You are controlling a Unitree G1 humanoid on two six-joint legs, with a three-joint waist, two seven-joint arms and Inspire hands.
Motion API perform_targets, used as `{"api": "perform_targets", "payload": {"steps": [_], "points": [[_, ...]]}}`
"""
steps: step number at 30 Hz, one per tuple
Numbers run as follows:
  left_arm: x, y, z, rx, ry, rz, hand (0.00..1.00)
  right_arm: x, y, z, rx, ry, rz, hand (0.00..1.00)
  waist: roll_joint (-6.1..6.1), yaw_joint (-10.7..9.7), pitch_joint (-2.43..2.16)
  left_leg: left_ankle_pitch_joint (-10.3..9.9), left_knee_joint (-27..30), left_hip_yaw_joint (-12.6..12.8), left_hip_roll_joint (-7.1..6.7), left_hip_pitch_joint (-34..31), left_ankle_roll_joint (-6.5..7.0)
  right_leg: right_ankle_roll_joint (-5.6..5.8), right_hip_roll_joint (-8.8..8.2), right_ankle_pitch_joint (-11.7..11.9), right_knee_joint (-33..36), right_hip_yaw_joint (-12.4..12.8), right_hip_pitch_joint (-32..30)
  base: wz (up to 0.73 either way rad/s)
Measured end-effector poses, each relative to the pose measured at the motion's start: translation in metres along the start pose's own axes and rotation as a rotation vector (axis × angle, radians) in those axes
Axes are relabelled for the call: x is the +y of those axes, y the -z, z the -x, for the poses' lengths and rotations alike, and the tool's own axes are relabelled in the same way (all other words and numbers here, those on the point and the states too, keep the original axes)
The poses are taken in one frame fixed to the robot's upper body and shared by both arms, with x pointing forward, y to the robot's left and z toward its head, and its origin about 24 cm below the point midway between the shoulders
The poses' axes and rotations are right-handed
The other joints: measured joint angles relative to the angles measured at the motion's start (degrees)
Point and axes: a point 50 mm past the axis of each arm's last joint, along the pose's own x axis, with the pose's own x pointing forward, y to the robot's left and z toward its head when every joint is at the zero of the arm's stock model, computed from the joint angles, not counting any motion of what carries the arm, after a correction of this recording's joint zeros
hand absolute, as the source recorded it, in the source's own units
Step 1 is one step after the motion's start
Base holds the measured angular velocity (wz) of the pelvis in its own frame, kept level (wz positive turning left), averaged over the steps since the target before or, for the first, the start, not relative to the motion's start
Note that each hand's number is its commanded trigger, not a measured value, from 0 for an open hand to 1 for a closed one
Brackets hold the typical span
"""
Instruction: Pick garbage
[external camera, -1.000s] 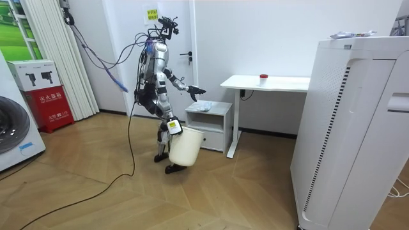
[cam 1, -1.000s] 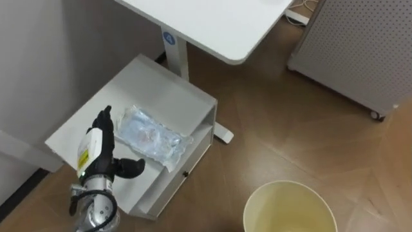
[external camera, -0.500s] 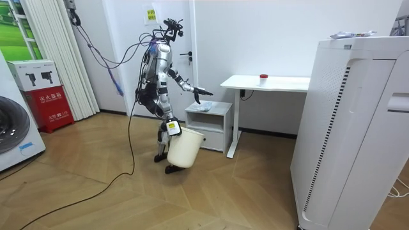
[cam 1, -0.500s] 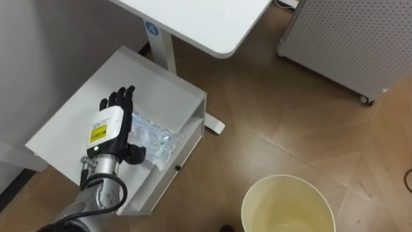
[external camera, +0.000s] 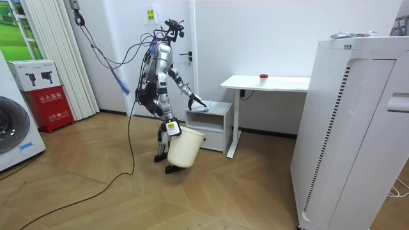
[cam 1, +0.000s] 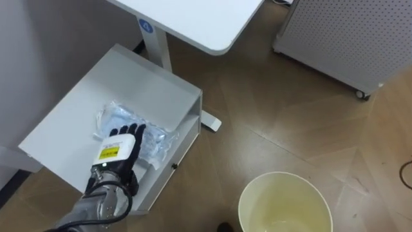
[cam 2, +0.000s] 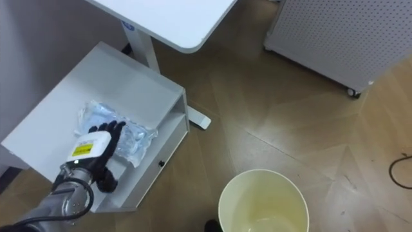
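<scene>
Your left hand (cam 1: 118,149) lies palm down on the plastic bag (cam 1: 158,138), fingers stretched out and spread flat across the crinkled film, the thumb out to the side. It presses on the bag and is not closed round it. The bag sits on top of the white cabinet (cam 1: 122,77), partly under your palm, with the rest of it showing ahead of your fingertips and to their right, close to the cabinet's right edge. Farther ahead of the hand, past the cabinet, stands the leg of a white counter (cam 1: 193,19), whose top reaches over the cabinet's far corner.

Well to the right of the hand and nearer to you, the cream bucket (cam 1: 252,193) hangs with its mouth open upward above the wood floor (cam 1: 283,122). In the room view your right hand (external camera: 171,128) is at the bucket's rim, carrying it beside your legs; how that hand is closed you cannot tell from there. You stand just in front of the cabinet, bent a little forward, left arm reaching down onto its top.
</scene>
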Motion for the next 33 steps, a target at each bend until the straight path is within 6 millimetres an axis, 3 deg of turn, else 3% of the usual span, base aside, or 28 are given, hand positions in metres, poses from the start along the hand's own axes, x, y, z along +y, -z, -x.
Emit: {"api": "perform_targets", "payload": {"steps": [1, 2, 11, 26, 28, 33], "points": [[0.0, 0.001, 0.0, 0.002, 0.011, -0.012, 0.97, 0.0, 0.0, 0.0, 0.0, -0.002, 0.0, 1.0, 0.0, -0.1, 0.0, 0.0, 0.1, 0.0, 0.0, -0.2, 0.0, 0.0, 0.0, 0.0, 0.0, 0.0, -0.1, 0.0], [-0.001, 0.002, 0.0, 0.008, 0.024, -0.02, 1.0, 0.001, -0.001, 0.0, 0.0, -0.003, 0.001, 1.0, 0.0, -0.1, 0.0, 0.0, 0.1, 0.0, 0.0, -0.3, 0.0, 0.0, 0.0, 0.0, 0.0, 0.0, -0.2, 0.0], [0.022, 0.0, -0.01, 0.036, -0.002, -0.044, 1.0, 0.001, -0.001, -0.001, 0.01, -0.004, 0.013, 1.0, 0.01, -0.2, -0.16, 0.0, 0.1, 0.0, -0.02, 1.0, 0.01, -0.01, 0.1, 0.0, 0.0, 0.2, 0.8, -0.01], [0.005, 0.006, -0.006, 0.07, 0.16, -0.083, 1.0, 0.003, 0.0, -0.001, 0.018, -0.013, 0.027, 1.0, -0.03, -0.5, -0.42, 0.1, -0.1, -0.1, -0.13, 2.0, -0.04, -0.04, 0.02, 0.1, -0.3, 0.3, 1.9, 0.0], [-0.001, 0.007, -0.003, 0.072, 0.186, -0.082, 1.0, 0.004, 0.0, -0.001, 0.018, -0.016, 0.025, 1.0, -0.08, -0.6, -0.8, 0.1, -0.5, -0.1, -0.06, 2.2, -0.1, -0.04, 0.04, 0.2, -0.8, 0.2, 2.2, 0.0], [-0.019, 0.008, 0.005, 0.081, 0.232, -0.03, 1.0, 0.007, 0.002, -0.001, 0.025, -0.024, -0.006, 1.0, 0.0, -0.7, -1.16, 0.3, -1.2, -0.2, 0.11, 3.5, -0.14, -0.06, 0.07, 0.7, -2.5, -0.5, 4.1, 0.0]]}}
